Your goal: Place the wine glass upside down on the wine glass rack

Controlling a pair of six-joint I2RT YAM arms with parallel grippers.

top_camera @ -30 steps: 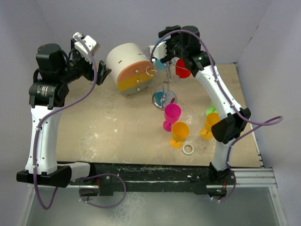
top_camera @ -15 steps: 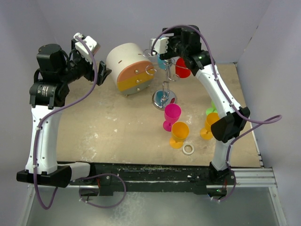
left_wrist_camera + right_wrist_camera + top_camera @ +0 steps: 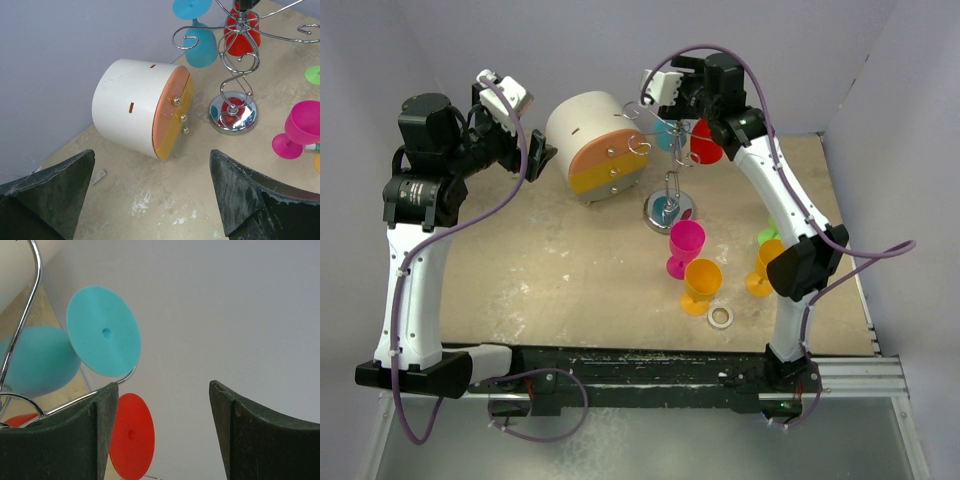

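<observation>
Right claw is being held spread and empty at the top of the rack, just beside the foot of the teal glass, which is being carried upside down on a wire arm near the red glass. The left claw is being held spread wide, empty, facing the box.

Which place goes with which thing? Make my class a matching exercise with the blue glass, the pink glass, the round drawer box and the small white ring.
Things:
1. blue glass
2. pink glass
3. round drawer box
4. white ring

Places:
A. flat on the table beside an orange glass
B. hanging upside down from the wine glass rack
C. on the table, left of the rack
D. upright on the table, in front of the rack's base

Pairs: 1-B, 2-D, 3-C, 4-A
</observation>
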